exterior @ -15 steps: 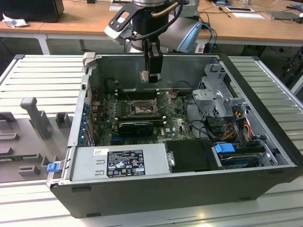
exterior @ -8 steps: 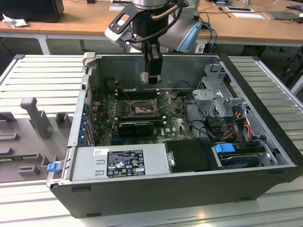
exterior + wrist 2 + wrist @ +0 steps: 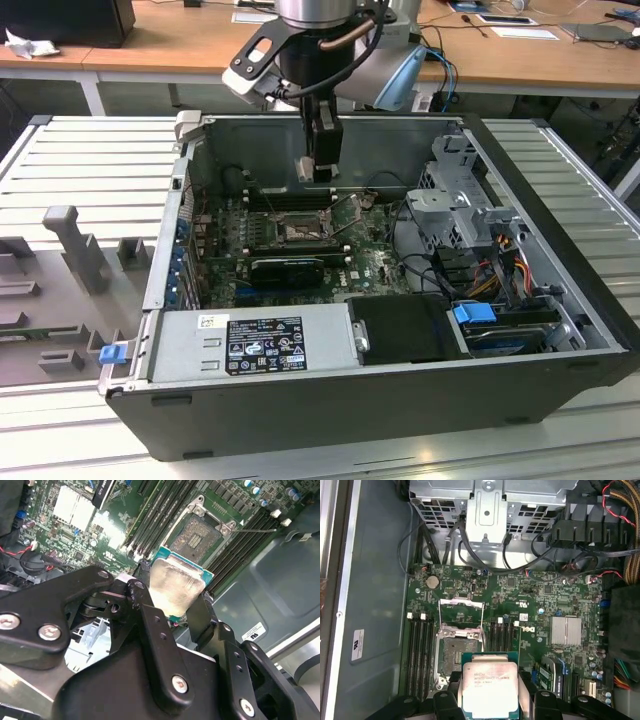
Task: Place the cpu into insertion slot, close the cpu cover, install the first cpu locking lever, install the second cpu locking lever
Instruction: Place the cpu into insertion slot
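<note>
Jaws are being clenched on the small flat square silvery cpu [image 3: 489, 690], being held above the square metal-rimmed insertion slot [image 3: 452, 655], whose thin silvery cpu cover [image 3: 462, 631] is being left open.

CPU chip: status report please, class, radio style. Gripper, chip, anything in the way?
Gripper shut on chip, chip not yet seated. Socket empty, cover standing open. Nothing seen between chip and socket.

Silver-beige cpu [image 3: 489, 687], green board [image 3: 530, 595], seemingly dark insertion slot [image 3: 456, 654]
</note>
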`<state>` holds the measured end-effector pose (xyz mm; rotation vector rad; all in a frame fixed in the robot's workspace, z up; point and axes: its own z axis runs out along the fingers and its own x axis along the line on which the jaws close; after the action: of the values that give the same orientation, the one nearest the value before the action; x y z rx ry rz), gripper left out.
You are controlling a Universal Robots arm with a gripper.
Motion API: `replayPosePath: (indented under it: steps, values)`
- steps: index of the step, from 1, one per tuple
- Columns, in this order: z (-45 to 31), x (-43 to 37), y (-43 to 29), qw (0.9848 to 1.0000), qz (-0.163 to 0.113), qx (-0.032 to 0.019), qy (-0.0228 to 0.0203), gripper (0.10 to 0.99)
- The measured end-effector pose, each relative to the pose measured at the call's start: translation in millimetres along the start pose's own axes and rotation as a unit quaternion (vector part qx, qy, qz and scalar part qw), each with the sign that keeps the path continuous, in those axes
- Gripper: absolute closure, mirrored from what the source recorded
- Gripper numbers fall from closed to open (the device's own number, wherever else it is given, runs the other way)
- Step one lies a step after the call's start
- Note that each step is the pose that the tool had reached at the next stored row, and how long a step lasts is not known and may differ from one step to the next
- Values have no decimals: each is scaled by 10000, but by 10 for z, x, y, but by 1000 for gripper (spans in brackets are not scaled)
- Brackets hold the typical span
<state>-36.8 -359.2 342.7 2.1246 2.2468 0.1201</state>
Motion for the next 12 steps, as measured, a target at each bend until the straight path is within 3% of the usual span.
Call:
replayPosePath:
  steps: [12]
  values:
    - [56, -1, -5, 10000, 66, -1, -6, 553]
